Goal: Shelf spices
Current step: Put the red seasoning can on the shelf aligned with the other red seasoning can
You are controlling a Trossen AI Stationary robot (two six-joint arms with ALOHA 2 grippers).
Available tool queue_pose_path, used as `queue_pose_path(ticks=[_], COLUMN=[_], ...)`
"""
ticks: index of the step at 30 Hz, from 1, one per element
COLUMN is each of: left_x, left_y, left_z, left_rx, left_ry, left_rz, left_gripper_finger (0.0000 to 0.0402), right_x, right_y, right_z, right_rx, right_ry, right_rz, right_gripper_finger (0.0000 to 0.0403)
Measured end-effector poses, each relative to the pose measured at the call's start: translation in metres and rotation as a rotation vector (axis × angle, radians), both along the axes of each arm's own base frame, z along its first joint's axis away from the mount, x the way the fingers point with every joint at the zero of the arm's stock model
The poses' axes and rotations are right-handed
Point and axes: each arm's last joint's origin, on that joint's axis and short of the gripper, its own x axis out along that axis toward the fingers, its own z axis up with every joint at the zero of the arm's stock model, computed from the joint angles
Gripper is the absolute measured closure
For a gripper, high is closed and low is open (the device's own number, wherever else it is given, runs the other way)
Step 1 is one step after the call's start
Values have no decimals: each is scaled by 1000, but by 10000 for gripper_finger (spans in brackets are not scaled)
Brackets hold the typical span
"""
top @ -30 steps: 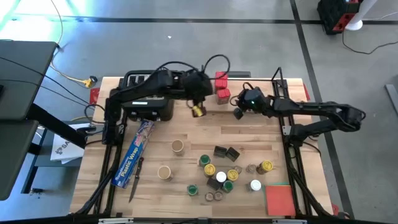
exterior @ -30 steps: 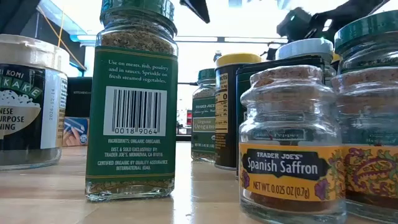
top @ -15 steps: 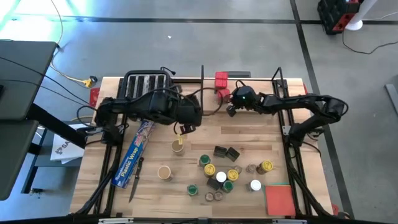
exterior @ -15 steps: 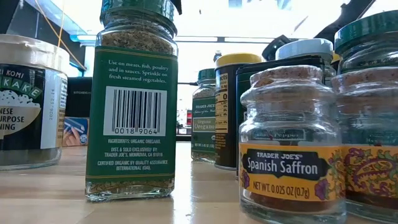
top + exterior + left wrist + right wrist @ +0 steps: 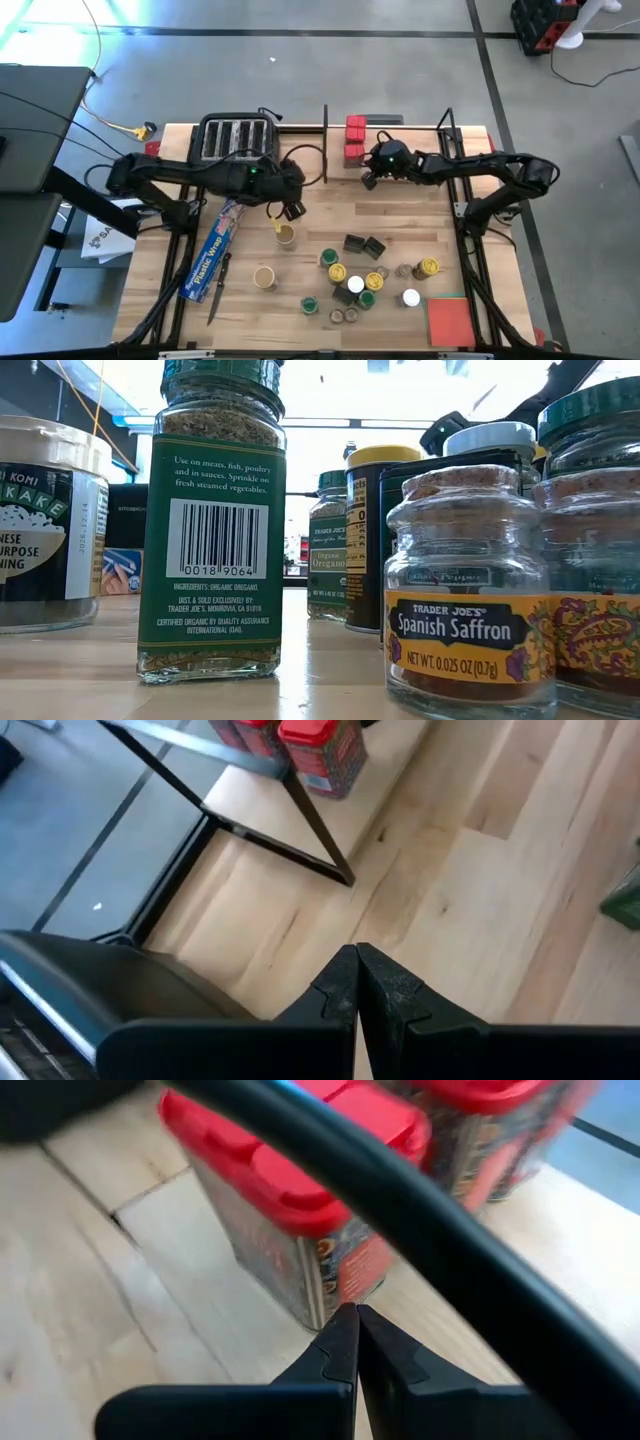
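A grey concrete floor surrounds the light-wood table (image 5: 400, 210), seen from above with both dark arms reaching over it.

The spices (image 5: 365, 280) mostly stand in a loose cluster on the near right part of the table: jars with yellow, green and white lids, two black boxes (image 5: 364, 244), and some tiny clear jars along the near edge. Two tan-lidded jars (image 5: 265, 277) stand apart to the left of that cluster. In the low view a green-labelled herb jar (image 5: 212, 530) and a small saffron jar (image 5: 468, 600) stand closest to the camera. Three red tins (image 5: 354, 137) already stand on the shelf (image 5: 420, 140), the board rack at the far edge with black rod frames at its ends.

The right claw (image 5: 368, 178) sits just beside the red tins, its fingers (image 5: 340, 1342) pressed together and empty, with one tin (image 5: 290, 1210) right ahead of it. The left claw (image 5: 287, 212) hangs over the table just beyond one tan-lidded jar (image 5: 285, 235), its fingers (image 5: 345, 985) also pressed together, holding nothing.

Farther out, a black toaster (image 5: 238, 140) stands at the far left, a blue plastic-wrap box (image 5: 215, 250) lies slanted near the left edge, and a flat red pad (image 5: 448, 320) lies at the near right corner.
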Motion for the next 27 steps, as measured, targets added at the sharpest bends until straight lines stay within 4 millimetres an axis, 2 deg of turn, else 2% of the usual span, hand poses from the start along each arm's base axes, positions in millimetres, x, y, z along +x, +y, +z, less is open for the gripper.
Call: queue_pose_path(ticks=[4, 8, 11, 17, 27], left_x=[-5, -8, -9, -10, -9], left_y=[-2, -5, -6, -7, -12], left_z=[-16, -29, -37, -47, -47], left_rx=[-19, -8, 5, -8, -4], left_ry=[10, 14, 6, -5, -14], left_rz=[-5, 19, 33, 41, 31], left_gripper_finger=[401, 401, 401, 401, 401], right_x=[3, 11, 18, 31, 42], right_y=[17, 37, 43, 37, 19], right_z=[11, 15, 13, -2, -17], right_rx=[15, 31, 41, 27, -26], right_ry=[-61, -76, -96, -147, -227], right_rz=[-32, 115, 196, 213, 179], right_gripper_finger=[402, 402, 402, 402, 402])
